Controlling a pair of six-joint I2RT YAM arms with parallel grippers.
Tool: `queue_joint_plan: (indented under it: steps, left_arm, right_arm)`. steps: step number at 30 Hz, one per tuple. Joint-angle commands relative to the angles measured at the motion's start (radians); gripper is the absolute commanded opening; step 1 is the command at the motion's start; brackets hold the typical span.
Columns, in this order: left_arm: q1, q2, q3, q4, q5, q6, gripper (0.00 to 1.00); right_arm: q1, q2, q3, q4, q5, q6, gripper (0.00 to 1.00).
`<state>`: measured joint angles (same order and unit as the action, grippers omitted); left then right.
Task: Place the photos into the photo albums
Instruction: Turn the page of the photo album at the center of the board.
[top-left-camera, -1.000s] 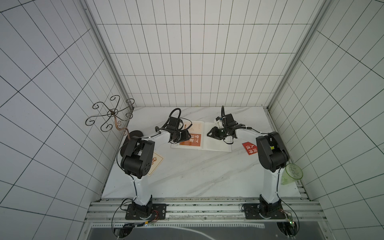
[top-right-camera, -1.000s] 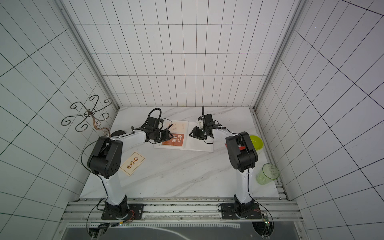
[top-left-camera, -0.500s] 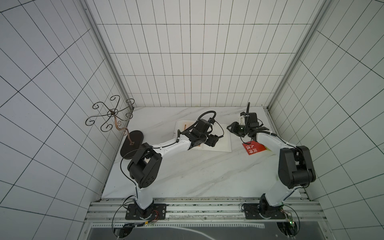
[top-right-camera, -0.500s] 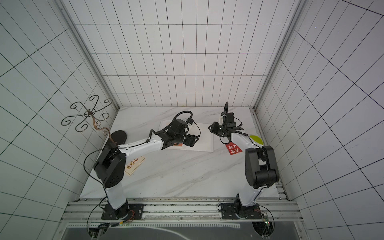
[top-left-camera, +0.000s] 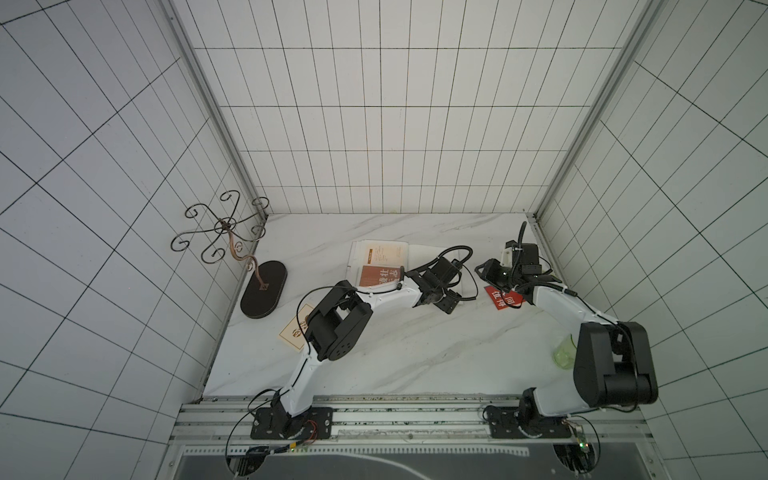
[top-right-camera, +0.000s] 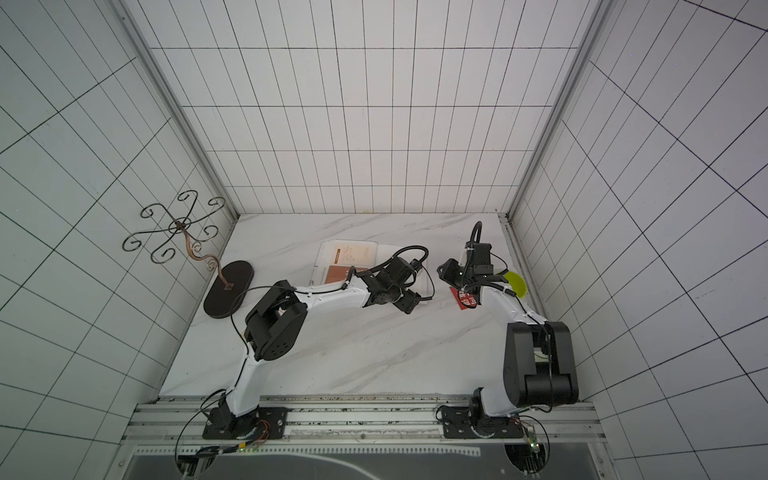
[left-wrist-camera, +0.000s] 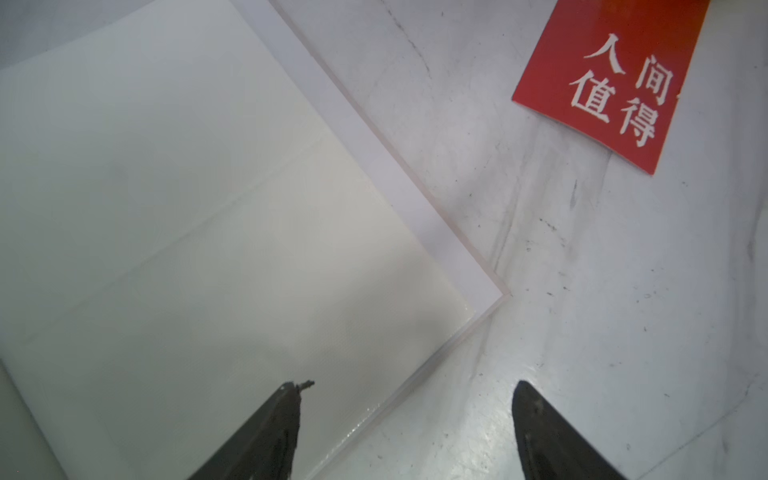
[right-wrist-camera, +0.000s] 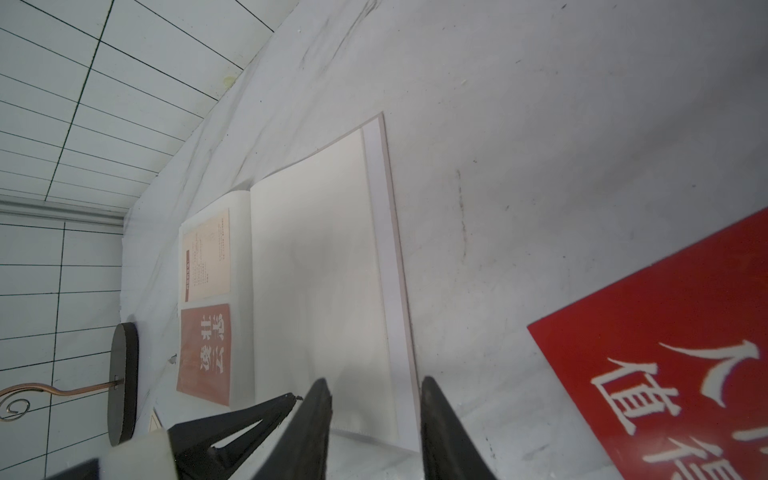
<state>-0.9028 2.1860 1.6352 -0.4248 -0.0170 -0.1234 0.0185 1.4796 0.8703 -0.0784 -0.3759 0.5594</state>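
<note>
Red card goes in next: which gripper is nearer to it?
Right. The right gripper hangs beside the red card; the left gripper is over a corner of the album, bare table between it and the card.

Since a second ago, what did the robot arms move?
The left end effector reached across the album to its blank page's corner and opened wider. The right end effector swung off the album toward the red card. Album and red card stayed put.
</note>
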Motion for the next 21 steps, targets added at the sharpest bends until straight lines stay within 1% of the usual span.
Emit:
queue_joint_plan:
  steps: [1,7,12,14,18,21]
  left_arm:
    - [0.002,0.047,0.066,-0.005,-0.021,-0.007,0.8]
    - [0.001,0.133,0.137,-0.046,-0.015,-0.022,0.79]
    - [0.001,0.161,0.134,-0.078,-0.023,-0.002,0.78]
    - [0.001,0.172,0.14,-0.09,-0.041,0.003,0.78]
    - [-0.002,0.188,0.141,-0.108,-0.086,0.013,0.73]
    - [-0.01,0.2,0.142,-0.127,-0.128,0.037,0.74]
  right_arm:
    - [-0.02,-0.014,-0.053,0.012,-0.007,-0.016,0.37]
    - [-0.043,0.005,-0.032,0.006,-0.025,-0.032,0.37]
    - [-0.058,0.008,-0.022,-0.002,-0.023,-0.044,0.37]
    - [-0.061,0.011,-0.018,-0.007,-0.022,-0.049,0.37]
    - [-0.065,0.015,-0.011,-0.015,-0.023,-0.059,0.37]
    - [-0.069,0.019,-0.007,-0.022,-0.018,-0.064,0.37]
